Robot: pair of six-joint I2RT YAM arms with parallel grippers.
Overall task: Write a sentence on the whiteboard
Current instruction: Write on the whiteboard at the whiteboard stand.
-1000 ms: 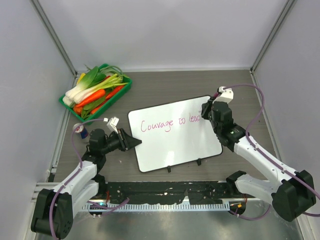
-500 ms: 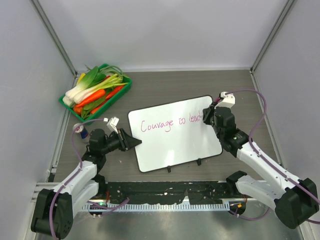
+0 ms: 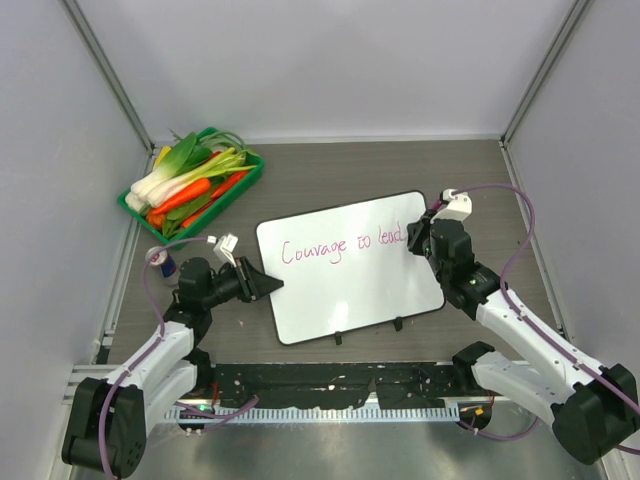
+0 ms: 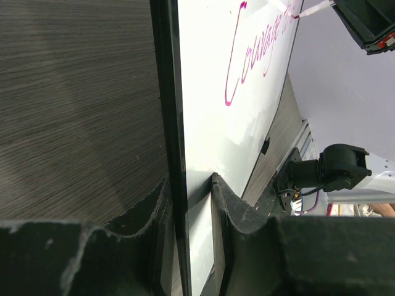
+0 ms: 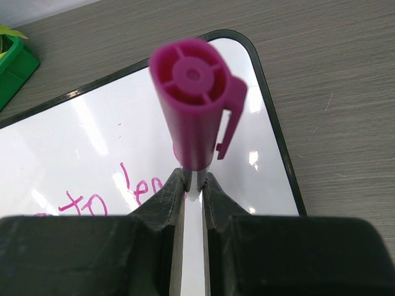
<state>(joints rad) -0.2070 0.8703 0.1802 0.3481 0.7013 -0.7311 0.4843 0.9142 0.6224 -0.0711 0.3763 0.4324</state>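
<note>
Right arm (image 3: 520, 325): has shifted a little to the right and toward the near edge since a second ago, carrying its pincer further along the written line. One more letter now shows at the line's end.
Left arm (image 3: 150, 355): unchanged from the earlier frames.
Right pincer (image 3: 416, 238) (image 5: 192, 179): nearly closed, its fingers pinching the pale barrel of a marker (image 5: 196, 117). A magenta cap with a clip sits on the barrel's back end, facing the wrist camera.
Marker tip (image 4: 299, 13): seen in the left wrist view at the far end of the writing, at the board face. Contact cannot be confirmed.
Left pincer (image 3: 266, 283) (image 4: 189, 185): partly closed on the board's left edge, one finger on each side of the black frame.
Board (image 3: 350, 290) (image 4: 207, 142) (image 5: 92, 142): lies near the middle of the surface (image 3: 350, 165), between the two arms, turned so its right end sits further back. Two black clips are on its near long edge.
Sentence (image 3: 340, 247) (image 4: 256, 58) (image 5: 139, 188): one line of magenta cursive across the board's upper half, reading about "Courage to lead" and ending just beside the right pincer.
Tray (image 3: 258, 165): green, at the back left of the surface, well apart from the board, holding leeks and carrots.
Red-and-blue item (image 3: 167, 263): small, just beside the left arm. Its type cannot be told.
</note>
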